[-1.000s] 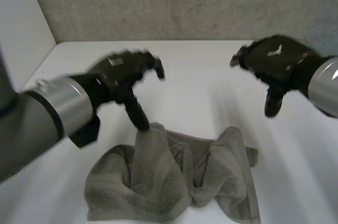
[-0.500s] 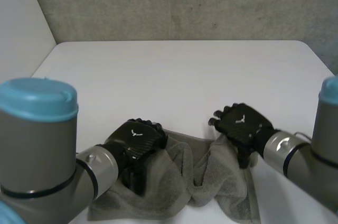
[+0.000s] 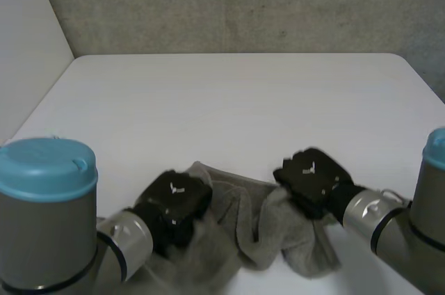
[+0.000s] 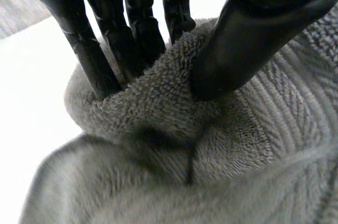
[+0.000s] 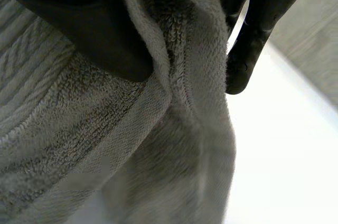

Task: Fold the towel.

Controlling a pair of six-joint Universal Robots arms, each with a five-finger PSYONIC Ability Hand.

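Grey towel (image 3: 261, 232) sits bunched up near the front edge of the white bench (image 3: 229, 100), with bare bench stretching far back to the concrete wall (image 3: 243, 3). The left robot hand (image 3: 174, 201) pinches a fold on the towel's left part between fingers and thumb. The right robot hand (image 3: 313, 178) has the right part clamped the same way. Both arms crowd the near corners, left and right.

Surface: a white table (image 3: 236, 100) with rounded far corners.
Lying on it: one grey towel (image 3: 261, 229), which sat crumpled into ridges near the table's front edge.
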